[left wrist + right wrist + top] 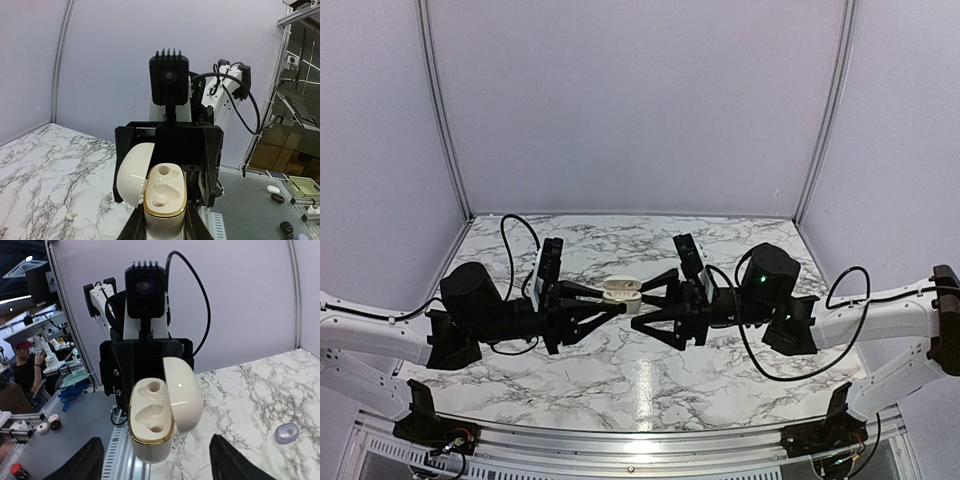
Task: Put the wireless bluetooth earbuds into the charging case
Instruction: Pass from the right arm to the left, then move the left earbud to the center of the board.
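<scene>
Open charging case (165, 192) in left gripper (165, 229), facing upward, long axis left-right.

Your top view looks down from high and well back on the charging case (622, 290), which all three views share. Your wrist views face each other across it at close range, the right wrist camera (169, 75) and left wrist camera (145, 287) each showing just behind it.

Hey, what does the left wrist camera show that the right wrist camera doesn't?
Left wrist only: a tiny white piece on the marble table. Right wrist only: a greyish oval piece on the marble, and a person in a red cap. Both: the open charging case, its two sockets empty.
</scene>
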You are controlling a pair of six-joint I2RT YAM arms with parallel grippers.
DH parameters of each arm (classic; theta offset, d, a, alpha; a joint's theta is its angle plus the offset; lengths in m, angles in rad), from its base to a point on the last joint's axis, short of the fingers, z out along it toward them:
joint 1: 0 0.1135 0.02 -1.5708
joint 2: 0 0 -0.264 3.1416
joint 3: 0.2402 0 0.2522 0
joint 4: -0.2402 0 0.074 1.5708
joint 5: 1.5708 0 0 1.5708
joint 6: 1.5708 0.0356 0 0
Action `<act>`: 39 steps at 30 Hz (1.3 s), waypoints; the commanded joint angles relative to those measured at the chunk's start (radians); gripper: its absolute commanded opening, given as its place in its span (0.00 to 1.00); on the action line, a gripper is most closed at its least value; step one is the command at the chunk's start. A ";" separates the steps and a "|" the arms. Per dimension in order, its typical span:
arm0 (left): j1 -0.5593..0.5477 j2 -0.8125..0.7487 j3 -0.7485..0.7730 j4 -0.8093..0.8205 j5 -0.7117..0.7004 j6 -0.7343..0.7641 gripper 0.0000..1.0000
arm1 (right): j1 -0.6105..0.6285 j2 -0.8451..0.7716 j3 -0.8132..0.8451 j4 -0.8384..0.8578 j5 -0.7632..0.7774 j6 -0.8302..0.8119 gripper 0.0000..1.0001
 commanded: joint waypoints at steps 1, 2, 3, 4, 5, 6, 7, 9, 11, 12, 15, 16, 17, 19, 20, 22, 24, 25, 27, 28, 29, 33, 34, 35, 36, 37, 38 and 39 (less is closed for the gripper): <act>-0.003 -0.060 -0.006 -0.120 0.035 0.074 0.01 | -0.035 -0.057 -0.016 -0.069 -0.019 -0.011 0.80; -0.003 -0.065 -0.004 -0.152 0.049 0.092 0.01 | -0.037 -0.062 -0.010 -0.099 -0.021 -0.023 0.81; -0.002 -0.069 0.000 -0.188 0.064 0.108 0.01 | -0.037 -0.064 -0.004 -0.122 -0.023 -0.032 0.81; -0.003 -0.069 0.005 -0.222 0.080 0.124 0.00 | -0.037 -0.063 0.003 -0.142 -0.024 -0.035 0.81; -0.004 -0.068 0.009 -0.255 0.092 0.139 0.00 | -0.037 -0.059 0.009 -0.156 -0.031 -0.037 0.81; -0.004 -0.065 0.013 -0.284 0.101 0.152 0.00 | -0.038 -0.053 0.014 -0.164 -0.043 -0.038 0.81; -0.004 -0.065 0.014 -0.304 0.107 0.165 0.00 | -0.037 -0.047 0.017 -0.165 -0.050 -0.033 0.81; -0.004 -0.065 0.008 -0.321 0.111 0.178 0.00 | -0.037 -0.029 0.028 -0.175 -0.050 -0.028 0.79; -0.005 -0.064 0.006 -0.326 0.109 0.183 0.00 | -0.037 -0.009 0.037 -0.192 -0.045 -0.029 0.77; -0.005 -0.062 0.008 -0.328 0.109 0.187 0.00 | -0.037 0.001 0.041 -0.199 -0.040 -0.027 0.76; -0.005 -0.060 0.006 -0.334 0.117 0.197 0.00 | -0.037 0.023 0.060 -0.225 -0.020 -0.026 0.72; -0.005 -0.060 0.006 -0.337 0.119 0.202 0.00 | -0.037 0.028 0.066 -0.235 -0.011 -0.029 0.71; -0.006 -0.061 0.003 -0.343 0.127 0.210 0.00 | -0.037 0.031 0.070 -0.244 -0.002 -0.030 0.70; -0.007 -0.065 0.002 -0.364 0.135 0.234 0.00 | -0.038 0.034 0.077 -0.258 0.011 -0.031 0.68; -0.007 -0.066 0.002 -0.374 0.136 0.244 0.00 | -0.038 0.036 0.079 -0.260 0.011 -0.030 0.68; -0.008 -0.069 -0.001 -0.389 0.136 0.252 0.00 | -0.038 0.043 0.079 -0.259 0.003 -0.024 0.66; -0.011 -0.070 -0.003 -0.400 0.132 0.294 0.00 | -0.038 0.052 0.078 -0.252 -0.010 -0.015 0.64; -0.011 -0.069 -0.002 -0.404 0.129 0.301 0.00 | -0.038 0.057 0.077 -0.251 -0.017 -0.011 0.64; -0.014 -0.069 0.000 -0.412 0.125 0.310 0.00 | -0.038 0.063 0.076 -0.251 -0.027 -0.009 0.63; -0.014 -0.069 -0.001 -0.413 0.122 0.312 0.00 | -0.038 0.062 0.074 -0.249 -0.040 -0.013 0.63; -0.014 -0.068 0.000 -0.414 0.110 0.310 0.00 | -0.037 0.060 0.071 -0.245 -0.055 -0.019 0.63; -0.012 -0.059 -0.008 -0.420 0.071 0.297 0.00 | -0.038 0.027 0.060 -0.232 -0.121 -0.052 0.66; -0.010 -0.056 -0.011 -0.420 0.067 0.294 0.00 | -0.038 0.017 0.057 -0.230 -0.128 -0.058 0.67; -0.010 -0.052 -0.014 -0.420 0.067 0.296 0.00 | -0.039 0.006 0.053 -0.233 -0.135 -0.064 0.69; -0.010 -0.048 -0.018 -0.419 0.067 0.297 0.00 | -0.041 -0.004 0.051 -0.244 -0.135 -0.069 0.70; -0.010 -0.046 -0.022 -0.419 0.064 0.301 0.00 | -0.046 -0.015 0.049 -0.255 -0.135 -0.072 0.71; -0.010 -0.046 -0.027 -0.419 0.061 0.306 0.00 | -0.055 -0.026 0.044 -0.259 -0.139 -0.070 0.72; -0.010 -0.047 -0.033 -0.418 0.058 0.311 0.00 | -0.065 -0.038 0.036 -0.261 -0.140 -0.068 0.72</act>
